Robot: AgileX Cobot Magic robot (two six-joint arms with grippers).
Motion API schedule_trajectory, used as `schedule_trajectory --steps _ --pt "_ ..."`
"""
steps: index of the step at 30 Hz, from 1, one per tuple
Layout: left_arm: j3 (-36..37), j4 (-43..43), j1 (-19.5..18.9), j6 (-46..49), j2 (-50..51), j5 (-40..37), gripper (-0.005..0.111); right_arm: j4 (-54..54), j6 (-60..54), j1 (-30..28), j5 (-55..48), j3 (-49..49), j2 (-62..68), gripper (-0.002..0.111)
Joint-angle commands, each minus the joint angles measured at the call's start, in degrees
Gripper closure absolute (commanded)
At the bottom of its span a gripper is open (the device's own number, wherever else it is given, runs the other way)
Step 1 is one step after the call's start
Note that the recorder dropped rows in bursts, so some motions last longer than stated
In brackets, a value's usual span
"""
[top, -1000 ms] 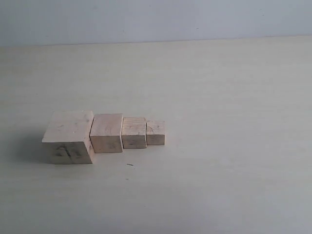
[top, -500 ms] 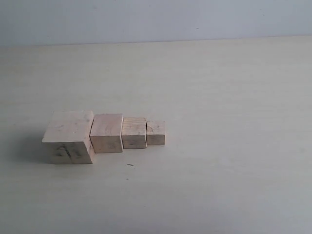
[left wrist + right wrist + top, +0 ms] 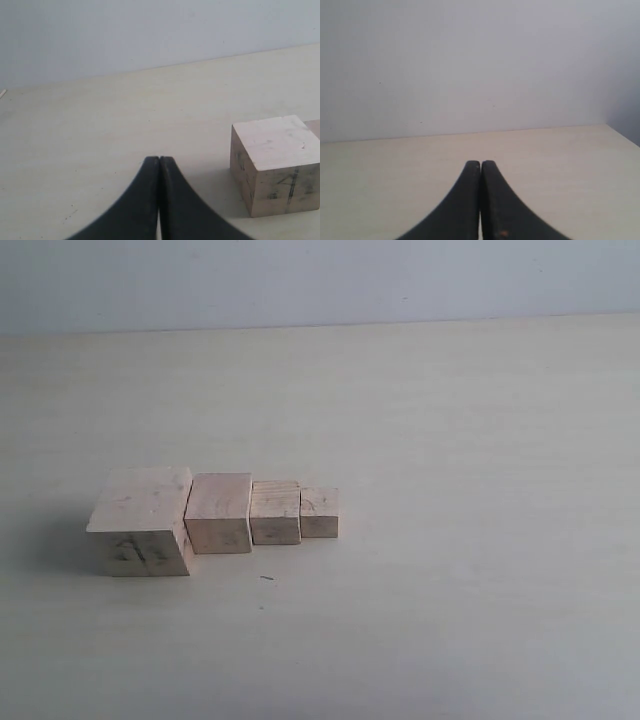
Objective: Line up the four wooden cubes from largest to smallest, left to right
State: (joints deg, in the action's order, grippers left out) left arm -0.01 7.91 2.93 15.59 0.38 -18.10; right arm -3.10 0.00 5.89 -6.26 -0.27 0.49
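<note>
Four pale wooden cubes stand side by side in a row on the table in the exterior view. The largest cube, with dark scribbles on its front face, is at the left, followed by the second cube, the third cube and the smallest cube at the right. Neighbouring cubes touch or nearly touch. Neither arm shows in the exterior view. My left gripper is shut and empty, with the largest cube a short way off to its side. My right gripper is shut, empty, over bare table.
The light table stretches back to a pale wall. A tiny dark speck lies just in front of the row. The table's far edge and a corner show in the right wrist view.
</note>
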Motion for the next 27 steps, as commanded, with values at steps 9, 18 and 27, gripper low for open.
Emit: schedule_trajectory --steps 9,18,27 --pt "0.0 0.3 -0.1 0.1 -0.4 0.3 0.107 0.5 0.0 -0.3 0.3 0.3 0.1 0.108" --pt "0.0 0.3 -0.1 0.2 -0.4 0.3 0.107 0.5 0.0 -0.3 0.3 0.3 0.1 0.108" --pt "0.0 4.9 -0.1 -6.3 -0.4 16.1 0.107 0.5 0.0 -0.3 0.3 0.3 0.1 0.108"
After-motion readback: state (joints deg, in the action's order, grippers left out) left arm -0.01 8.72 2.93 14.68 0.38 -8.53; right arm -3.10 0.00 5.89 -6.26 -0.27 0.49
